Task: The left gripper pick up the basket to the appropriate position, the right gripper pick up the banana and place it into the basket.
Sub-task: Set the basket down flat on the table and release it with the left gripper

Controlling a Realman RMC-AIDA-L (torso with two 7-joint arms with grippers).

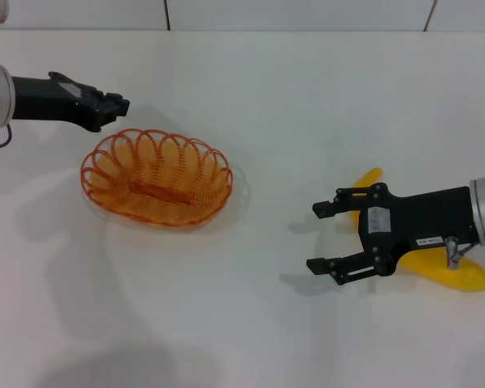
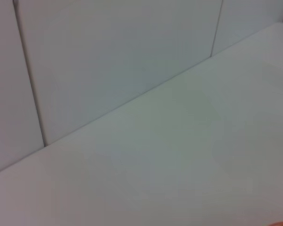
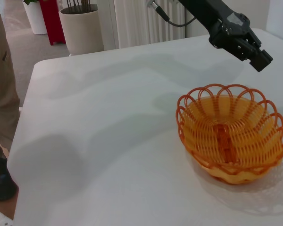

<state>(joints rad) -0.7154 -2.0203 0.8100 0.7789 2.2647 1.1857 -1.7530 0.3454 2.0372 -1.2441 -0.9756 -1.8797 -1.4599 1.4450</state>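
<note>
The orange-red wire basket (image 1: pixel 224 173) stands upright and empty on the white table, left of centre; the right wrist view also shows the basket (image 3: pixel 183 123). My left gripper (image 1: pixel 120 104) hovers just past the basket's far-left rim, not touching it, shut with nothing in it; it shows too in the right wrist view as the left gripper (image 3: pixel 261 60). The yellow banana (image 1: pixel 462 277) lies at the right, partly hidden under my right arm. My right gripper (image 1: pixel 314 237) is open above the table, its fingertips reaching past the banana toward the basket, holding nothing.
The white table (image 1: pixel 250 323) runs back to a panelled wall (image 2: pixel 108 56). In the right wrist view a person's leg (image 3: pixel 0 94) stands beside the table's left edge, and potted plants (image 3: pixel 82 28) stand beyond the table's far edge.
</note>
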